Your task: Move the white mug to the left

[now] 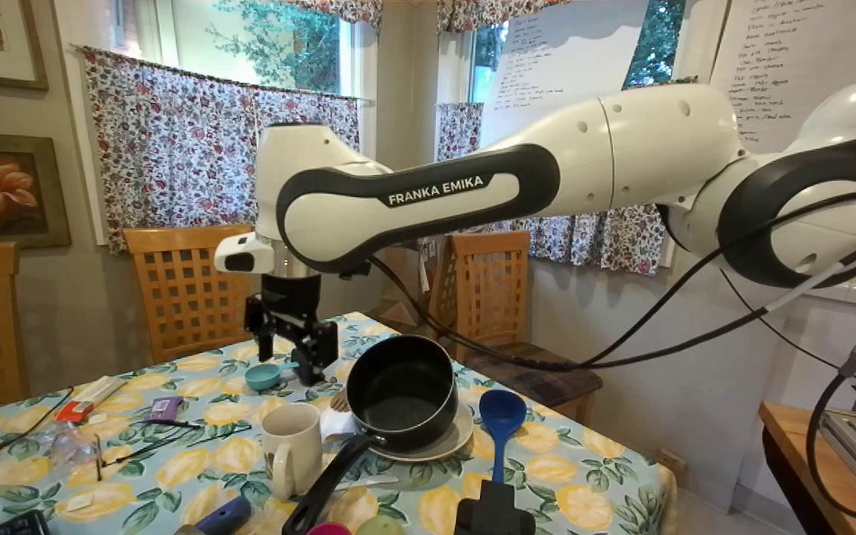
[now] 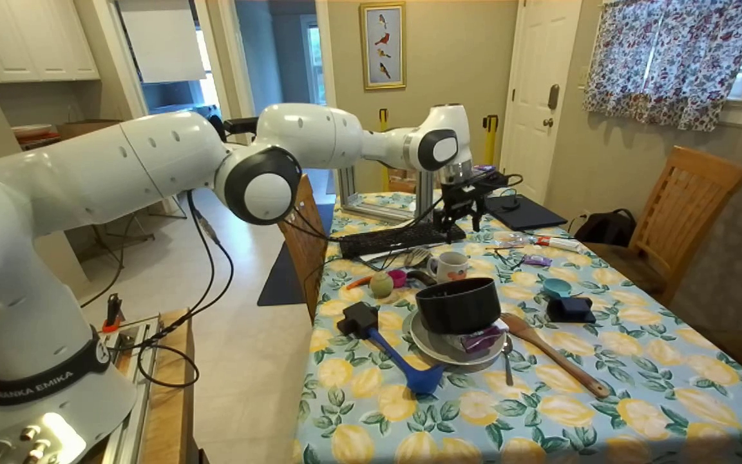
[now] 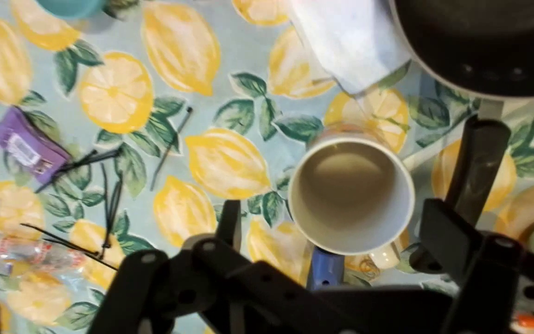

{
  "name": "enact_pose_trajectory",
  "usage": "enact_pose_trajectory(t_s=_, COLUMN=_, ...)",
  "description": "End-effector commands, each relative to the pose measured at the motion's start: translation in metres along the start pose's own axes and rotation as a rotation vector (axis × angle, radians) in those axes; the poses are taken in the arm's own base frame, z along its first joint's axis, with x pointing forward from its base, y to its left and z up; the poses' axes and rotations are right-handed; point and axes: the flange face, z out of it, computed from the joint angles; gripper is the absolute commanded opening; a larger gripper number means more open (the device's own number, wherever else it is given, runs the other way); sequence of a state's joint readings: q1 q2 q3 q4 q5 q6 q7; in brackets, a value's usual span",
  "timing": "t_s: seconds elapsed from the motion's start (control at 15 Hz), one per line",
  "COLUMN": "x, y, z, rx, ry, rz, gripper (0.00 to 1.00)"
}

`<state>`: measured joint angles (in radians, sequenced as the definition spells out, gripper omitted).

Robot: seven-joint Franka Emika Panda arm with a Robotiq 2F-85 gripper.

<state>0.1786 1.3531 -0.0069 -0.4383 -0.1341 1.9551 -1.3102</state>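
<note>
The claw [image 3: 332,220] points down over the cloth [image 1: 591,475], jaws spread wide, nothing in its hold. The mug [image 3: 351,195] stands upright on the cloth, below the fingertips [image 3: 448,232] and apart from them. In the wrist view its rim lies, side to side, between the two fingers, nearer the finger on that view's right; its handle points to the lower right. In both exterior views, clear space shows between claw and mug. The pan [image 1: 402,394], over a plate [image 2: 430,343], stands near the mug, its handle passing just beside.
</note>
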Motion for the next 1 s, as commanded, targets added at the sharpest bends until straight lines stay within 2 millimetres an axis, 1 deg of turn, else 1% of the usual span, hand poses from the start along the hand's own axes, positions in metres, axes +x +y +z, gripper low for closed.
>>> enact_pose_trajectory(t_s=0.0, x=-0.015, y=0.016, z=-0.046, rx=-0.083, ry=-0.131, rz=-0.018, gripper=1.00)
enact_pose_trajectory(t_s=0.07, x=-0.019, y=0.019, z=-0.056, rx=-0.100, ry=-0.149, rz=-0.014, gripper=1.00)
enact_pose_trajectory(t_s=0.2, x=-0.028, y=0.022, z=-0.067, rx=-0.106, ry=-0.189, rz=0.019, gripper=1.00)
enact_pose_trajectory(t_s=0.27, x=-0.034, y=0.021, z=-0.074, rx=-0.102, ry=-0.248, rz=0.094, gripper=1.00)
enact_pose_trajectory(t_s=0.4, x=-0.041, y=0.020, z=-0.080, rx=-0.101, ry=-0.316, rz=0.167, gripper=1.00)
enact_pose_trajectory(t_s=0.53, x=-0.042, y=0.022, z=-0.074, rx=-0.100, ry=-0.253, rz=0.128, gripper=1.00)
enact_pose_trajectory(t_s=0.93, x=-0.042, y=0.021, z=-0.075, rx=-0.097, ry=-0.256, rz=0.152, gripper=1.00)
